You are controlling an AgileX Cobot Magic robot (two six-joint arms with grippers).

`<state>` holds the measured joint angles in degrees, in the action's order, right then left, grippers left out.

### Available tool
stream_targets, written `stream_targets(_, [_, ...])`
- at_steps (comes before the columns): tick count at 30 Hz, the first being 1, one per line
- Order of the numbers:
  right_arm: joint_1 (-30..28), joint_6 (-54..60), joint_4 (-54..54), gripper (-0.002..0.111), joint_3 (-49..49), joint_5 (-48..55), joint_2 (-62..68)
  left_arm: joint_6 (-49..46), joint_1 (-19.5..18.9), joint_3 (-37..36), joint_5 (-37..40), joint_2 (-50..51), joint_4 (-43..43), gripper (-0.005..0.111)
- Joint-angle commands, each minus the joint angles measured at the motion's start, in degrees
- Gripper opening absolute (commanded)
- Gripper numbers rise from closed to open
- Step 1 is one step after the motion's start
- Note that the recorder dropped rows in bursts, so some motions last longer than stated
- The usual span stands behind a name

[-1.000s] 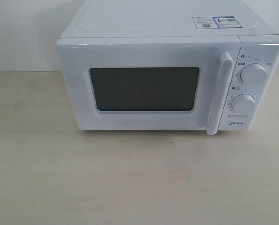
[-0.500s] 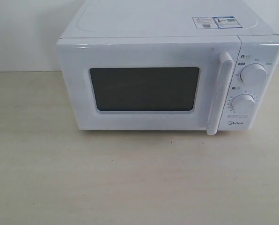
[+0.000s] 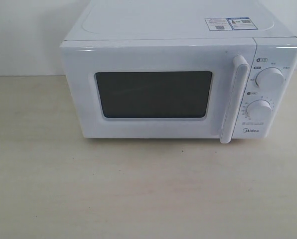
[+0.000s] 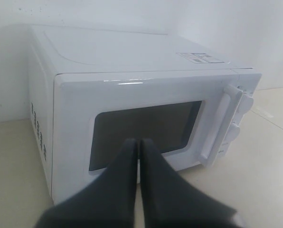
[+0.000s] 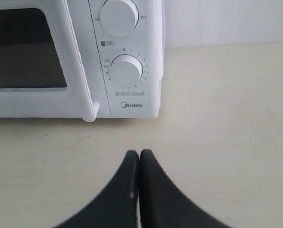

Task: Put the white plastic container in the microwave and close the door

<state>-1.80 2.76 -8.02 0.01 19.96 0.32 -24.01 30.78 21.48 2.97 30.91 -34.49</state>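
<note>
The door (image 3: pixel 138 57) of the microwave (image 3: pixel 173 22) is shut; the container shows nowhere, perhaps behind the dark window (image 3: pixel 153 94), too dim to tell. The left gripper (image 4: pixel 139 142) and right gripper (image 5: pixel 139 153) are pinched closed, empty. I judge the task either done or not begun, and if not begun the handle (image 3: pixel 235 99) needs pulling next

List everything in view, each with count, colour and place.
microwave: 1, white, at the back of the table
door: 1, white with dark window, microwave front, shut
handle: 1, white, upright on the door's edge beside the dials
dials: 2, white, side panel, one above the other
stickers: 2, white and blue, microwave top
table: 1, pale wood, under the microwave
container: none in view
left pincer: 1, black, shut, facing the door
right pincer: 1, black, shut, over the table before the dials
</note>
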Motion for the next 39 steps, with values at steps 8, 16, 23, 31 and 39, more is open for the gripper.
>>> stream_targets(8, [-0.32,-3.24,1.16,0.000,-0.01,-0.41,-0.32,-0.22,0.38,-0.16,-0.44,-0.46,0.06,0.004])
stream_targets(16, [-0.32,-3.26,1.05,0.000,-0.01,-0.41,-0.32,-0.22,0.38,-0.16,-0.44,-0.46,0.06,0.004])
stream_targets(23, [-0.32,-3.26,0.94,0.000,-0.01,-0.41,-0.32,-0.22,0.38,-0.16,-0.39,-0.46,0.06,0.004])
stream_targets(31, [-0.32,-3.26,0.94,0.000,-0.01,-0.84,-0.32,-0.22,0.38,-0.16,-0.39,-0.46,0.06,0.004])
stream_targets(39, [-0.32,-3.26,0.94,0.000,-0.01,-1.29,-0.32,-0.22,0.38,-0.16,-0.39,-0.46,0.06,0.004])
